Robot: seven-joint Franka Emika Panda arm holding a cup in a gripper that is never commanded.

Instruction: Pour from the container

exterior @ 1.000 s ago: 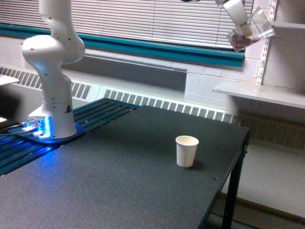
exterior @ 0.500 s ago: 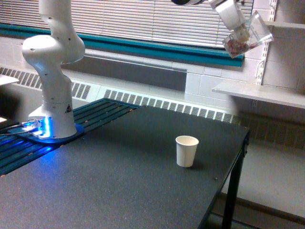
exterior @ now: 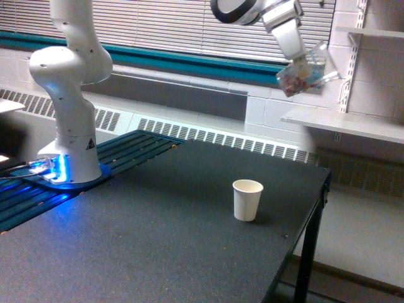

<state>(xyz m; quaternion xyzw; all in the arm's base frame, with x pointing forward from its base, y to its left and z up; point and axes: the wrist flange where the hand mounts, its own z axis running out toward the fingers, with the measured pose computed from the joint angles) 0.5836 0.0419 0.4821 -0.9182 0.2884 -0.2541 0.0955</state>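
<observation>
High above the paper cup and toward the exterior view's right of it, my gripper clamps the clear container, tilted, its reddish-brown pieces inside. The paper cup stands upright on the black table. Nothing appears poured yet; lining up and tipping remain, I judge.

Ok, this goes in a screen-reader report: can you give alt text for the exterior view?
A white robot arm's gripper holds a clear container of reddish-brown pieces, tilted, high above a black table. A white paper cup stands upright on the table, below and toward the view's left of the container. Window blinds fill the background.
</observation>
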